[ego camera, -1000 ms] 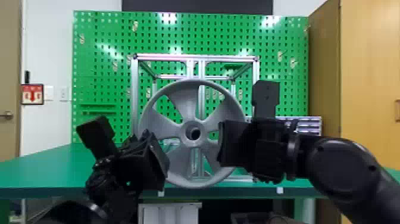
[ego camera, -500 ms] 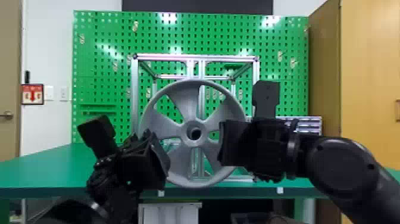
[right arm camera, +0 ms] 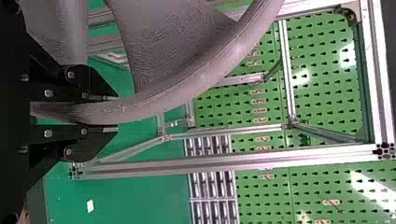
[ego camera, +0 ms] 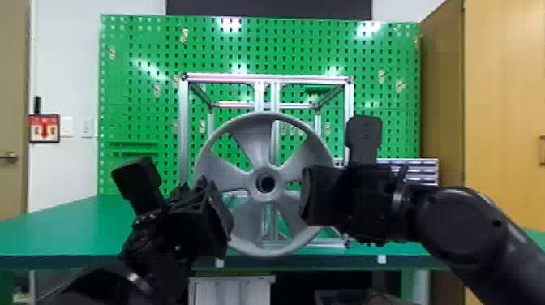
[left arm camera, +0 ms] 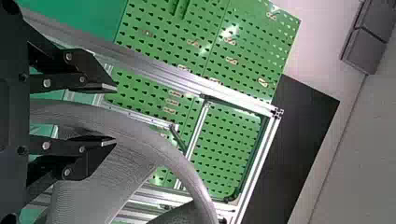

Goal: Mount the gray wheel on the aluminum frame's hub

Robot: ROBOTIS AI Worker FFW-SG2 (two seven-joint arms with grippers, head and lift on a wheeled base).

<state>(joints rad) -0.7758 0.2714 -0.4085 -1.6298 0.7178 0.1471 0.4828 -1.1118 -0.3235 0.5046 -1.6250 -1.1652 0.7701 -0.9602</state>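
The green bench (ego camera: 73, 227) spreads widest, its front edge crossing behind both arms. Behind it rises the green pegboard (ego camera: 138, 93). The aluminum frame (ego camera: 243, 78) stands upright on the bench, with open room between its top bar and the wheel.

The gray wheel (ego camera: 256, 142) is upright in front of the frame, its open center facing the head camera. In the head view its rim lies just inside the frame's left upright, and its lowest edge overlaps the bench's front edge. Whether wheel and frame touch, I cannot tell.

The right pincer (ego camera: 307, 195) is narrow, holding the wheel's rim on its right side. The left pincer (ego camera: 222, 217), at the lower left of the wheel, is wide: the rim runs between its parted fingers, with some room beside it.

Small drawers (ego camera: 421, 171) sit beyond the frame's right side.
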